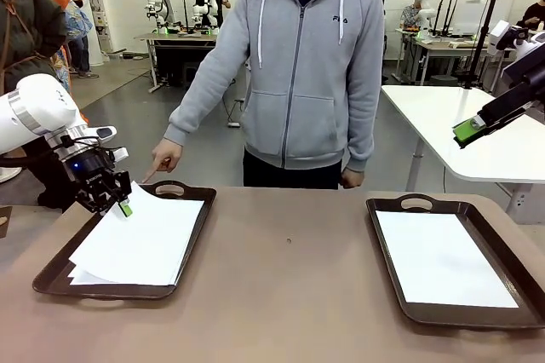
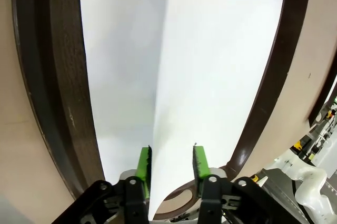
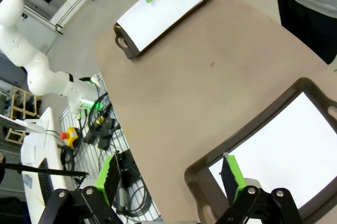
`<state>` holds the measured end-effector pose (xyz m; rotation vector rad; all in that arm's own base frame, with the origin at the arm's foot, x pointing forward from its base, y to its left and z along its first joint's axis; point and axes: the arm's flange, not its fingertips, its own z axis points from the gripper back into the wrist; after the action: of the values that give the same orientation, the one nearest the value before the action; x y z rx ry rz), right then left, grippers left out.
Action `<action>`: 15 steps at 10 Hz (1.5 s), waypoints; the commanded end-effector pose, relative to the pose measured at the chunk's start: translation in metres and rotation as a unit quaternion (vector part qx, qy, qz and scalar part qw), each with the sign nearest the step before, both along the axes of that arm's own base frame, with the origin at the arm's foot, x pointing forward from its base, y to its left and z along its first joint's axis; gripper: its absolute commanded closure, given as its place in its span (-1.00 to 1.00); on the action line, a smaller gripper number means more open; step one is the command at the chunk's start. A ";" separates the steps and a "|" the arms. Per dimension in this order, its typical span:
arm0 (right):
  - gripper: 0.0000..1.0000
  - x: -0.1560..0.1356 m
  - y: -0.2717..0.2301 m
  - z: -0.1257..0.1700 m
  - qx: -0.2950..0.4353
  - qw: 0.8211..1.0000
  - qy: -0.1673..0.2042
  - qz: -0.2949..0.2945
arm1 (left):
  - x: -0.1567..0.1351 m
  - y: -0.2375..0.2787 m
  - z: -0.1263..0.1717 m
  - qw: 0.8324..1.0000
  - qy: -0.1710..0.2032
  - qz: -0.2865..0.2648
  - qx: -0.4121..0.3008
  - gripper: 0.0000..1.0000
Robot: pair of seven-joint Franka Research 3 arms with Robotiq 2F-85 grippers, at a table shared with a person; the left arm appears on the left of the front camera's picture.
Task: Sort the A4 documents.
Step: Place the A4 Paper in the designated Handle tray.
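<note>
Several white A4 documents (image 1: pixel 140 239) lie stacked and slightly fanned in the left brown tray (image 1: pixel 197 231). The top sheet (image 2: pixel 210 77) is lifted at its far corner, and that edge stands between the fingers of my left gripper (image 1: pixel 119 203) (image 2: pixel 172 163). Those jaws are apart and the sheet rests near one green pad. Another A4 document (image 1: pixel 443 256) (image 3: pixel 284 150) lies flat in the right brown tray (image 1: pixel 383 235) (image 3: pixel 253 124). My right gripper (image 1: pixel 464 131) (image 3: pixel 171 174) hangs open, high off the table's right side, holding nothing.
A person in a grey hoodie stands at the far side, one hand (image 1: pixel 162 158) pointing down at the documents in the left tray. The brown tabletop (image 1: pixel 289 278) between the trays is bare. A white table (image 1: pixel 460 124) stands behind on the right.
</note>
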<state>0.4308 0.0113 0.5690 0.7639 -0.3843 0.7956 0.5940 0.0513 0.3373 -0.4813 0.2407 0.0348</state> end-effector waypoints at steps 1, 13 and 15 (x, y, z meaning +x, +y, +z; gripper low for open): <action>-1.00 0.000 0.001 -0.002 0.007 1.000 -0.002 0.001 | 0.004 0.000 0.005 1.000 0.014 0.010 0.022 -0.22; -1.00 0.000 0.001 -0.002 0.007 1.000 -0.002 0.001 | 0.002 0.004 0.006 1.000 0.001 0.006 0.013 -1.00; -1.00 0.000 0.001 -0.002 0.007 1.000 -0.002 0.001 | 0.002 0.004 0.006 1.000 0.001 0.006 0.013 -1.00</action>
<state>0.4308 0.0113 0.5690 0.7639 -0.3843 0.7956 0.5949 0.0543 0.3437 -0.4688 0.2461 0.0491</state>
